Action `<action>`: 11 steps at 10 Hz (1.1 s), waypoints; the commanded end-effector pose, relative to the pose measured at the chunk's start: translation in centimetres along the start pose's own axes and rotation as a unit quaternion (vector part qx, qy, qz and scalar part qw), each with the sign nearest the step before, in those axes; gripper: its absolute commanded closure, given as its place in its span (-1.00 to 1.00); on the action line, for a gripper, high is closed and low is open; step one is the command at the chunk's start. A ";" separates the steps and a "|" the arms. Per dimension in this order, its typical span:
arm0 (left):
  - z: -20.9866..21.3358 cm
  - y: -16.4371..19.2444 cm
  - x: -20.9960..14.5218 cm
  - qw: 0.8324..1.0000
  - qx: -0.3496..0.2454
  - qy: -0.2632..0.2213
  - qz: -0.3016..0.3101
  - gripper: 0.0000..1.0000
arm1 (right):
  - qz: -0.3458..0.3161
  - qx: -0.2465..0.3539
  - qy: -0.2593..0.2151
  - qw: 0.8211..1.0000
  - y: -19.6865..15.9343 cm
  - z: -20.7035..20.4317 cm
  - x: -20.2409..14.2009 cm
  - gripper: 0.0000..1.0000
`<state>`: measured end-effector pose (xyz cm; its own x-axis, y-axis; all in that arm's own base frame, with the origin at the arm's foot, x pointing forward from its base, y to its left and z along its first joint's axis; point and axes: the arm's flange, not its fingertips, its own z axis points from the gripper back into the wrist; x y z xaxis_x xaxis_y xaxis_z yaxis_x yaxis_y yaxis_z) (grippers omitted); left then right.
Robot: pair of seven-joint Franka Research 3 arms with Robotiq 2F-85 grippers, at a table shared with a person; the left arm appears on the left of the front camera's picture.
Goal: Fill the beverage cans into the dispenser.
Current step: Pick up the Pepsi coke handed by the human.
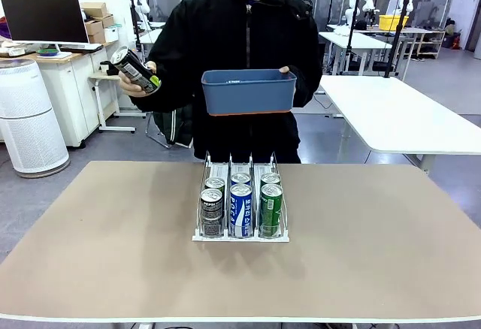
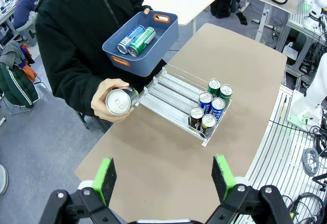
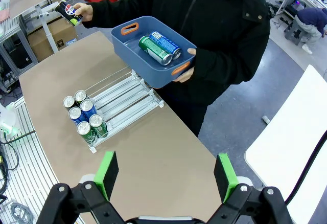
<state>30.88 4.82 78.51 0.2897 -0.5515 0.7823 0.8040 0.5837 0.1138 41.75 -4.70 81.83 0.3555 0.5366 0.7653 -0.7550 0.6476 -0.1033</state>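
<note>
Bright, even overhead room light in all three views, no hard shadows. Only a faint soft shadow on the table [image 1: 113,231], right at the dispenser [image 1: 242,237] base. Small glints on the silver tops of the cans [image 1: 240,209] in the dispenser, nothing blown out. Front view is sharp from the dispenser to the far room. Wrist views are wide-angle, and lines lean and bow outward away from the dispenser.

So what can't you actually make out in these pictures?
- Front view: the wall of the blue tub hides what lies inside it.
- Front view: the front cans in the dispenser cover most of the rear row.
- All views: the print on the black can in the person's hand is too small to read.
</note>
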 end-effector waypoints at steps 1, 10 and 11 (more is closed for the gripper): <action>0.0 0.0 -0.1 1.000 -0.001 -0.001 -0.001 -1.00 | 0.000 -0.003 -0.002 1.000 0.0 0.0 0.0 -1.00; 0.0 0.0 -0.1 1.000 -0.001 -0.001 -0.001 -1.00 | 0.000 -0.003 -0.002 1.000 0.0 0.0 0.0 -1.00; 0.0 0.0 -0.1 1.000 -0.001 -0.001 -0.001 -1.00 | 0.000 -0.003 -0.002 1.000 0.0 0.0 0.0 -1.00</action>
<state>30.88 4.82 78.51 0.2897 -0.5515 0.7823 0.8040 0.5837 0.1138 41.75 -4.70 81.83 0.3555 0.5366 0.7653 -0.7549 0.6476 -0.1034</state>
